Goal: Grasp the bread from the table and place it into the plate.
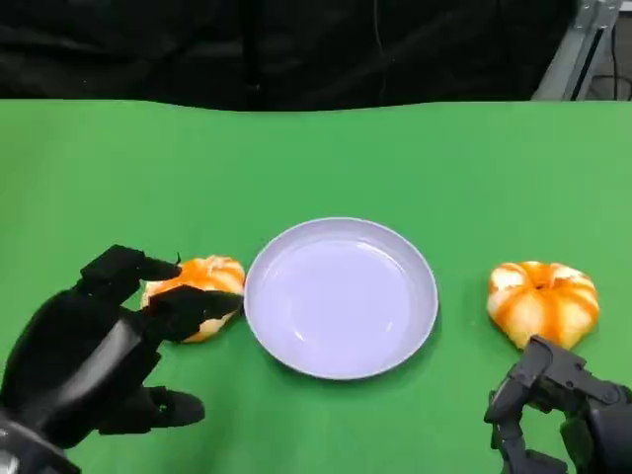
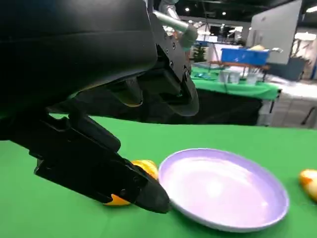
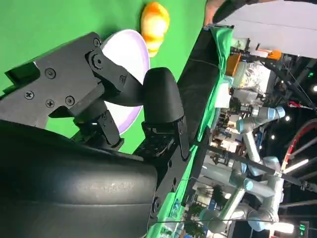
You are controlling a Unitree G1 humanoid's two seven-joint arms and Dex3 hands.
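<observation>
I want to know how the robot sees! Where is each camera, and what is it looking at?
Head view: high up, looking down at the green table, plate, two breads; both robot hands show, left, right.
Left wrist view: behind the left robot hand, facing the left bread and plate.
Right wrist view: behind the right robot hand, turned sideways.
All three share the plate.

Green table (image 1: 474, 158) w/ lilac plate (image 1: 341, 296) at centre, orange-white bread (image 1: 197, 291) just left, another bun (image 1: 543, 301) right.
</observation>
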